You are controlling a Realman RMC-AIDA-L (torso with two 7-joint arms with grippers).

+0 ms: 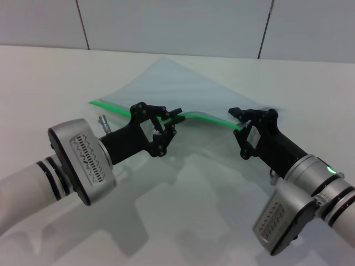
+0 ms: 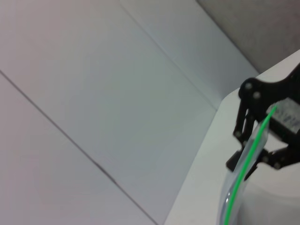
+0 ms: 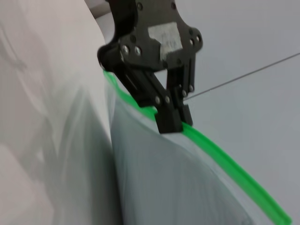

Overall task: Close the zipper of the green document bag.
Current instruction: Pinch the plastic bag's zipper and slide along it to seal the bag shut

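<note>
Both arms reach in from the near edge of a smooth white table, their silver wrist housings closest to the head camera. Beyond them lies the green document bag, a large flat sheet of translucent pale plastic spreading toward the far edge, its near side lifted off the surface. Along that raised side runs the zipper, a thin bright green strip that bows between the two grippers. The left gripper, black and skeletal, pinches the strip near its middle. The right gripper has its jaws pressed on the strip's right end.
</note>
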